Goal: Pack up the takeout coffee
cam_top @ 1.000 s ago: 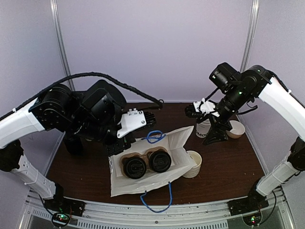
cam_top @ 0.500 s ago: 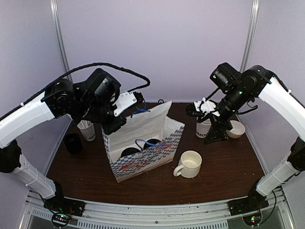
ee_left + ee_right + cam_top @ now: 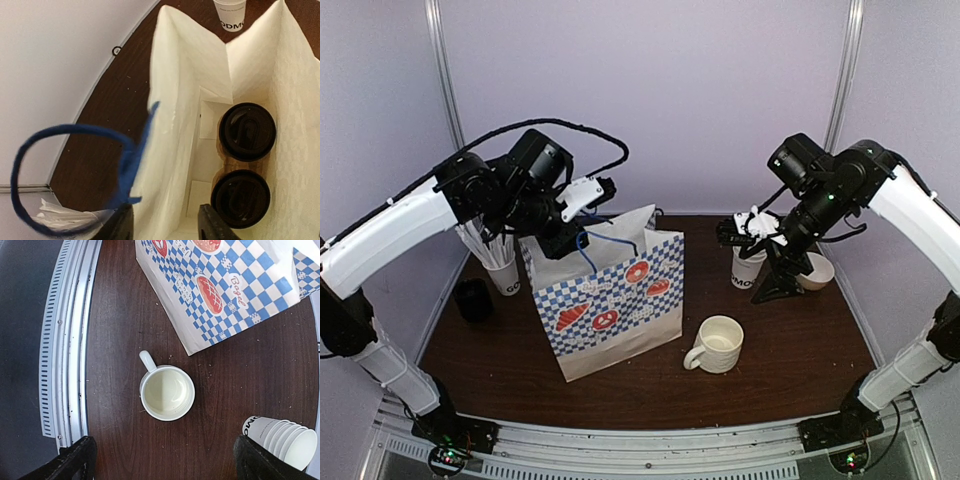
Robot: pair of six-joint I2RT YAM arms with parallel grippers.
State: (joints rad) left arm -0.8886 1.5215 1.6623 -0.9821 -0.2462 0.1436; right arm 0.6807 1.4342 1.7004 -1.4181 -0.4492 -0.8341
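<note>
On the table [image 3: 790, 340], near its centre, a checked paper bag [image 3: 615, 305] stands upright with its mouth open. Inside, at the bottom, one coffee cup [image 3: 247, 131] and a second coffee cup [image 3: 241, 199] sit side by side, black lids up. The left gripper [image 3: 165, 220] is over the bag's rim with its jaws partly apart, astride one bag wall without clamping it. A blue handle [image 3: 75, 132] loops out beside it. The right gripper [image 3: 167, 460] is spread wide and holds nothing. It is above a mug [image 3: 167, 392] and a stack of paper cups [image 3: 285, 437].

the checkered paper bag [image 3: 225, 295] reads "bagel" on its side.
</note>
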